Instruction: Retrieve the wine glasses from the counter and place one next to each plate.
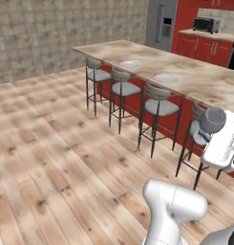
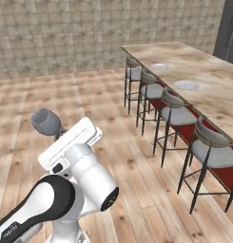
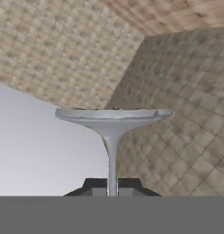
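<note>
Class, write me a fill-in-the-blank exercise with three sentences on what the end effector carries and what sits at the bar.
1. The end effector is shut on the ____ of a wine glass.
2. On the bar top lie ____ plates.
3. The stools have ____ seats.

Missing words: stem; two; grey

Both base cameras sit behind the arm and look forward and down across the wooden floor (image 1: 51,143) toward the long bar tabletop (image 1: 195,76) and its row of stools (image 2: 177,116), which both views share, from opposite sides. The hand camera looks close along the fingers (image 3: 98,187) toward tiled walls (image 3: 186,91).
</note>
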